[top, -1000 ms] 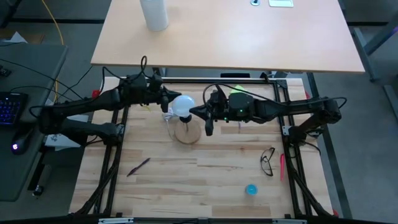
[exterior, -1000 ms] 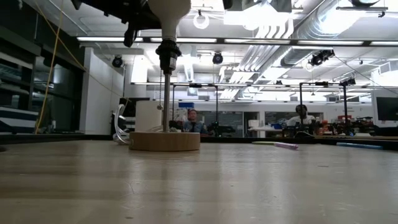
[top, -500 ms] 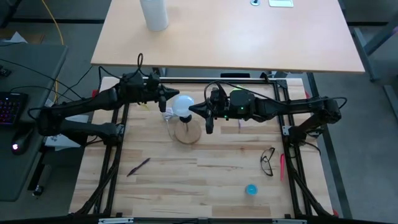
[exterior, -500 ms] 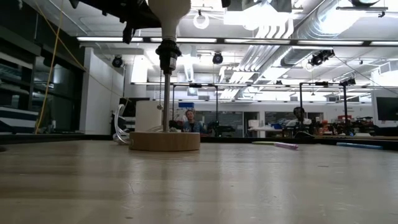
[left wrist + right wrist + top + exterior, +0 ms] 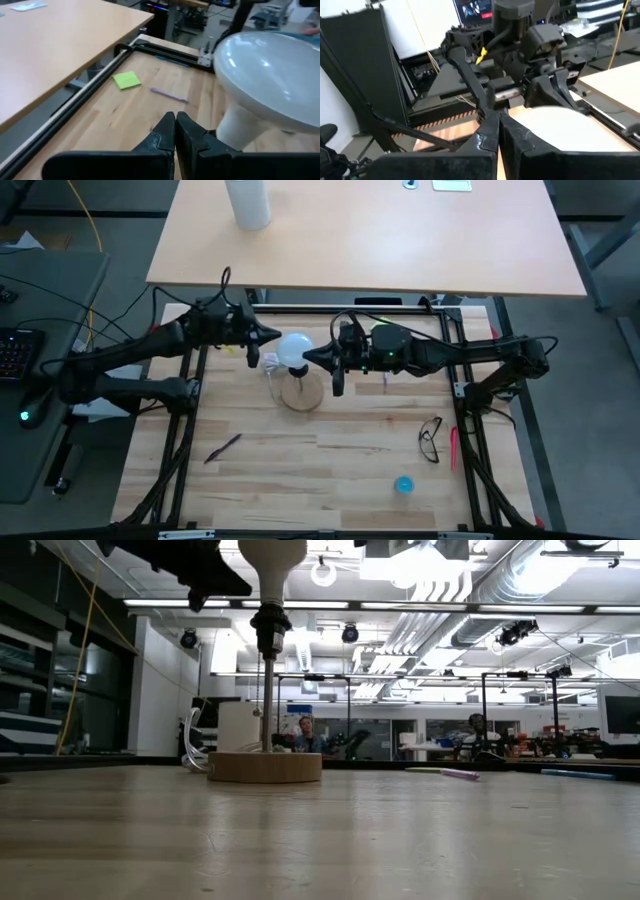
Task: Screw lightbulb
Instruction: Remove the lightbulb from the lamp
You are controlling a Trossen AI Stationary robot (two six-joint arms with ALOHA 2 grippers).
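Now we are working over the wooden surface (image 5: 330, 480), largest thing first, with the round lamp base (image 5: 300, 392) sitting near the centre toward twelve o'clock. Its black socket post (image 5: 268, 630) is standing upright, and the lightbulb (image 5: 293, 349) is sitting on top of it, neck down in the socket. Our left gripper (image 5: 262, 335) is just off the globe at ten o'clock with fingers together, holding nothing. Our right gripper (image 5: 310, 357) is coming in from three o'clock, fingers likewise closed and empty, its tips just beside the bulb. Glasses (image 5: 430, 439), a blue cap (image 5: 403, 484) and a pen (image 5: 223, 447) are lying toward six o'clock, well apart from the work.

We are judging the risk as sideways push: two closed tips nudging a smooth globe could slip off, tilt the post or slide the base, and the thread could cross instead of catching.
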